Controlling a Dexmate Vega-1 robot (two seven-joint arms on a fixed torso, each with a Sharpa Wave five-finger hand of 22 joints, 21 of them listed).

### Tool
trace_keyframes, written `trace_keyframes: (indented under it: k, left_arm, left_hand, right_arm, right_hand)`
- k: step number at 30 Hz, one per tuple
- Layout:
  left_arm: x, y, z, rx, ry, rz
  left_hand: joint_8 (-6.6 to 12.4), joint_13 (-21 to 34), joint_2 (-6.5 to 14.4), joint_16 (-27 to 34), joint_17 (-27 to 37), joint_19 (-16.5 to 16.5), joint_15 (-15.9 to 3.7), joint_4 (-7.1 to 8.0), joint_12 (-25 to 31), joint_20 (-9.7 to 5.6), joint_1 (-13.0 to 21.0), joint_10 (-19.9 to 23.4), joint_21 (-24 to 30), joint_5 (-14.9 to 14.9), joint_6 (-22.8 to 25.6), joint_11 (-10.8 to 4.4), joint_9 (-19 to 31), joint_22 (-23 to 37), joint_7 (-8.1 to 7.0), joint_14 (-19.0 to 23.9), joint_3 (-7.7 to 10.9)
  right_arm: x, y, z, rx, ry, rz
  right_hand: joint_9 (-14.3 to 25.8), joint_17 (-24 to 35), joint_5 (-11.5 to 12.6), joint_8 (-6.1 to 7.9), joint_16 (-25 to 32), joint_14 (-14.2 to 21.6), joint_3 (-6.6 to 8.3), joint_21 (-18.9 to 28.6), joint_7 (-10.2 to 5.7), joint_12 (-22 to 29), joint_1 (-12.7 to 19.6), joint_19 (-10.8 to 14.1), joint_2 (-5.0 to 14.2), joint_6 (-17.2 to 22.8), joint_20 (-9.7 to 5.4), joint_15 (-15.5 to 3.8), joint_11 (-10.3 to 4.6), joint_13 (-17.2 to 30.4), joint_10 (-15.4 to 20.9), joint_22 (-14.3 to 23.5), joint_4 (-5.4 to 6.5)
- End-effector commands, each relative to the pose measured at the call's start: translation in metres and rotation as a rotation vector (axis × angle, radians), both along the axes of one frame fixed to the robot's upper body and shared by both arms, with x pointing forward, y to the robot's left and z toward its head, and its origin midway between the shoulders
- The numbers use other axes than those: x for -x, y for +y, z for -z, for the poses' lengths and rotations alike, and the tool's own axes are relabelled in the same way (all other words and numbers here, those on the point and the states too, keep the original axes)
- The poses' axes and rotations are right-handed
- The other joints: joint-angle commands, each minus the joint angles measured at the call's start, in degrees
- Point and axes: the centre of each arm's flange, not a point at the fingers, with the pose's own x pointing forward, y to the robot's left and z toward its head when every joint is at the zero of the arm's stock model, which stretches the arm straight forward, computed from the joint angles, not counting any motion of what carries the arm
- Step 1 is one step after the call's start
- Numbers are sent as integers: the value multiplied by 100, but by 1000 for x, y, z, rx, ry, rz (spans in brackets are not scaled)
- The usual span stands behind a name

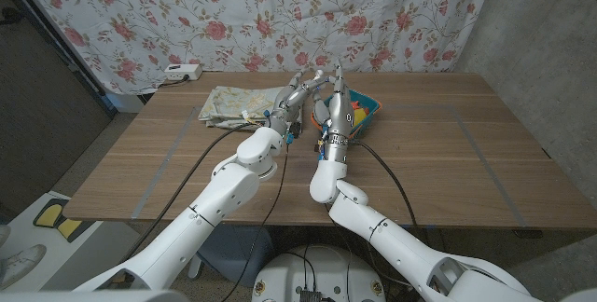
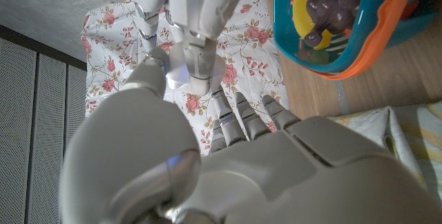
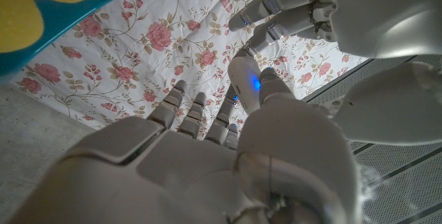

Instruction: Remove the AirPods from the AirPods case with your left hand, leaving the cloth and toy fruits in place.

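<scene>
Far left on the table we record a white power strip (image 1: 183, 73) by the floral curtain (image 1: 233, 13), then a folded cloth (image 1: 235, 103) lying flat — it should stay where it lies.

Next, our left hand (image 1: 291, 100) is raised above the table's middle, fingers (image 1: 300, 83) reaching far and only loosely apart. The left wrist view shows them meeting the right hand's fingers around a small white rounded object (image 2: 185, 74) — probably the AirPods case, though we cannot confirm it, nor tell whether the lid is open or which hand truly grips it.

Just beside it, our right hand (image 1: 333, 106) is also raised, its fingertips touching or nearly touching the left's. The right wrist view shows a white piece with a blue light (image 3: 246, 86) at the meeting point.

Right of the hands sits a teal-and-orange bowl (image 1: 375, 108) of toy fruits (image 2: 331, 3).

Risks, in our judgement: with the fingers so crowded, an AirPod could slip and drop onto the table or cloth; a wide pull could knock the nearby bowl.
</scene>
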Motion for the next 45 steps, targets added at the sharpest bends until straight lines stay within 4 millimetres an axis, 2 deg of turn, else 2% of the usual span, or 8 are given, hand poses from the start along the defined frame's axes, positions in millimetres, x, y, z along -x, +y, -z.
trace_keyframes:
  k: [1, 10, 18, 23, 43, 45]
  left_arm:
    - [-2, -4, 2, -1, 9, 10]
    - [-2, -4, 3, 2, 12, 10]
    - [-2, -5, 3, 2, 15, 18]
    - [-2, -6, 3, 2, 15, 19]
    - [-5, -8, 4, -12, 30, 20]
    - [-5, -8, 5, -12, 49, 22]
  left_hand:
    - [-8, 783, 83, -26, 10, 5, 19, 19, 776, 17, 51, 392, 13, 49, -23, -386, -5, 20, 7, 20, 14]
    - [-7, 785, 88, -27, 11, 4, 14, 27, 774, 15, 42, 391, 13, 53, -21, -387, -5, 20, 4, 17, 12]
    - [-8, 786, 80, -29, 8, 3, 14, 20, 773, 14, 46, 391, 13, 56, -24, -388, -5, 20, 4, 19, 9]
    - [-7, 787, 87, -27, 10, 4, 14, 24, 770, 20, 43, 386, 14, 59, -22, -389, -5, 20, 5, 20, 8]
    - [-15, 791, 52, -45, 8, -16, 29, 39, 743, 18, -6, 327, 8, 62, -44, -386, -5, 20, -16, -15, -14]
    - [-27, 793, 1, -55, 13, -33, 64, 70, 709, 23, -92, 246, 4, 48, -83, -380, -5, 21, -118, -43, -55]
  right_arm:
    - [0, -2, 2, -14, -6, -18]
    - [-1, -4, 4, -25, -3, -37]
    - [-2, -6, 6, -51, 1, -58]
    - [-3, -7, 6, -68, 3, -73]
    - [-6, -13, 8, -128, 11, -129]
    - [-6, -14, 8, -130, 9, -130]
  right_hand:
    - [10, 72, 50, 17, 64, 65, 151, 18, -37, 97, 105, 21, 41, 72, -65, -900, -7, 65, 124, 34, 43]
    - [11, 164, 66, 23, 123, 129, 361, 15, -90, 206, 265, 35, 23, 177, -118, -971, -11, 135, 209, 34, 53]
    - [13, 320, 62, 25, 262, 317, 589, 24, -123, 492, 402, 94, 4, 371, -180, -1027, -16, 266, 589, 35, 124]
    - [15, 408, 64, 23, 334, 421, 711, 23, -139, 653, 512, 113, 2, 482, -221, -1053, -21, 343, 783, 36, 126]
    - [18, 520, 46, 21, 424, 586, 868, 21, -181, 701, 750, 150, -38, 666, -306, -1077, -19, 176, 1015, 35, 58]
    - [18, 525, 44, 17, 425, 588, 875, 20, -182, 703, 765, 149, -40, 666, -307, -1079, -19, 164, 1030, 35, 53]
